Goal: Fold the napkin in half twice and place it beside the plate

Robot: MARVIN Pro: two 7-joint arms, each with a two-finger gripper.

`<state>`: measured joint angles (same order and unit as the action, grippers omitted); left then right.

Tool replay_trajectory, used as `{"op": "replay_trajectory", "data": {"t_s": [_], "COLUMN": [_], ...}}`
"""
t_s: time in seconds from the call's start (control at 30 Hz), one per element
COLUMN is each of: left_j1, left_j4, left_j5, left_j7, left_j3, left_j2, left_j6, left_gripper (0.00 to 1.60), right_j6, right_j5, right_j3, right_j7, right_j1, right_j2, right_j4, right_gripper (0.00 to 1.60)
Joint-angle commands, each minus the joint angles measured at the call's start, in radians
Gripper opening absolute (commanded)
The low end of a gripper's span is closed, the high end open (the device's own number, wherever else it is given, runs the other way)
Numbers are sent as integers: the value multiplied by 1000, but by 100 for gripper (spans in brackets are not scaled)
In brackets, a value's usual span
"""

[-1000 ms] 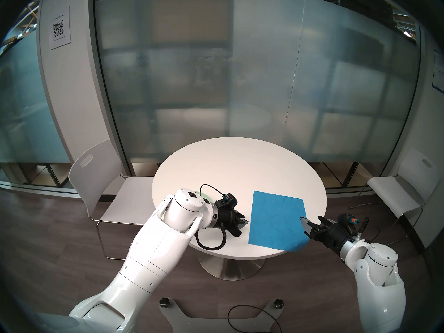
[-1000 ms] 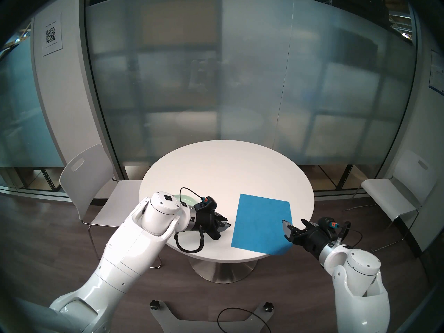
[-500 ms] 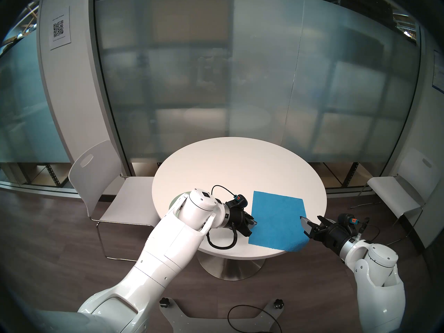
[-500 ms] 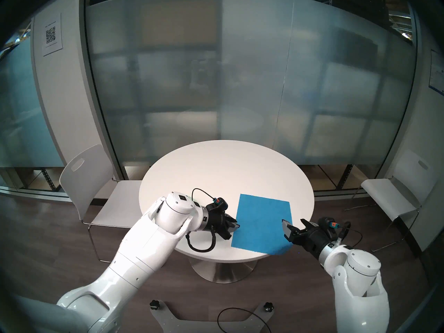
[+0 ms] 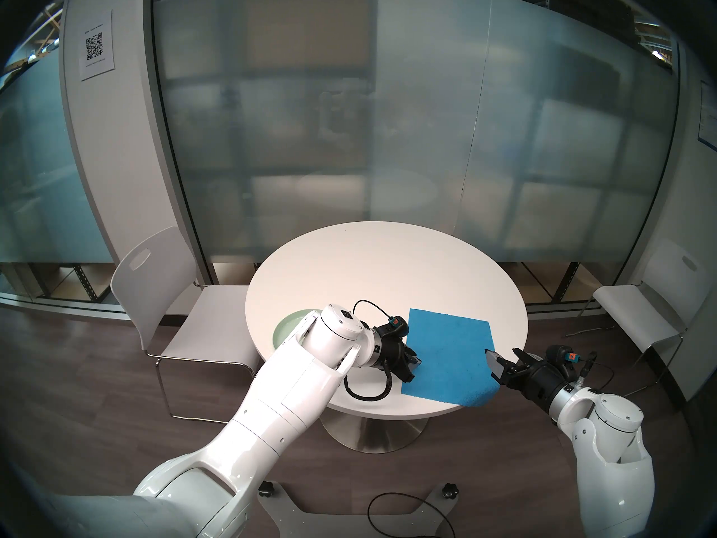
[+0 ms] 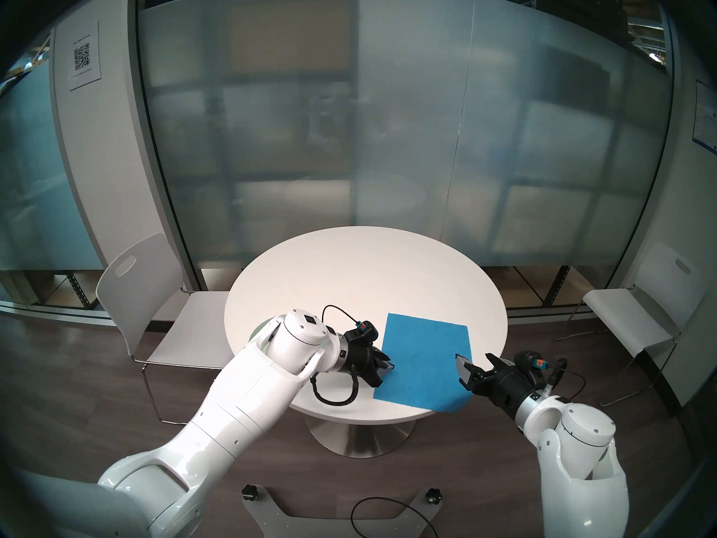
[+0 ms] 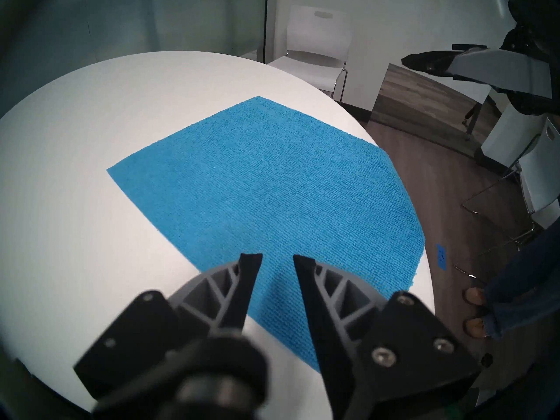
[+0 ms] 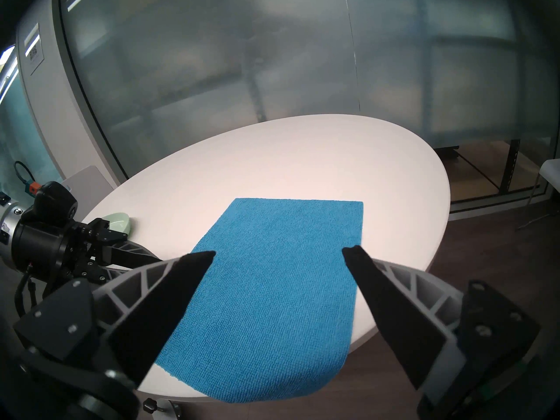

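**Blue napkin spread flat, a gripper at each side edge**

The round white table (image 5: 372, 261) carries everything in play. On its near right part lies the napkin (image 5: 446, 354), a bright blue fuzzy cloth spread flat in a single layer, with its near right corner drooping over the table's rim. The plate (image 5: 289, 323), pale mint green, sits on the near left part of the table, well apart from the napkin and largely hidden behind the left arm's wrist in the head views; the right wrist view shows a sliver of it (image 8: 119, 225) beyond the left gripper's body.

The left gripper (image 7: 275, 258) is tilted downward over the napkin's left edge, about midway along that edge. Its jaws stand partly apart with a narrow gap, and blue cloth shows through the gap; nothing is pinched between them. Whether the fingertips touch the fabric cannot be told.

The right gripper (image 8: 278, 252) hangs off the table's near right side, pointing across the napkin. Its jaws are spread wide and empty, with the cloth's near half lying between and below the two fingers in its own view, the upper finger (image 5: 492, 360) over the right edge.
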<state>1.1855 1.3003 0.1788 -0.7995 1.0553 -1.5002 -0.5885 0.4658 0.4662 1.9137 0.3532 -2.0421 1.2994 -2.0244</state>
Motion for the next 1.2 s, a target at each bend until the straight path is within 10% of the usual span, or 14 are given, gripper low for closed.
{"op": "replay_trajectory", "data": {"t_s": [0.0, 1.17], "left_j1": [-36, -8], "left_j4": [-11, 16], "left_j5": [3, -2], "left_j7": [0, -5], "left_j3": [-4, 21], "left_j2": [-14, 36], "left_j6": [19, 18], "left_gripper": [88, 88], "right_j6": [-6, -10], "right_j5": [0, 0], "right_j3": [1, 1], "right_j7": [4, 14], "right_j1": [12, 22], "right_j2": [-5, -1], "right_j4": [-17, -4], "right_gripper": [160, 160]}}
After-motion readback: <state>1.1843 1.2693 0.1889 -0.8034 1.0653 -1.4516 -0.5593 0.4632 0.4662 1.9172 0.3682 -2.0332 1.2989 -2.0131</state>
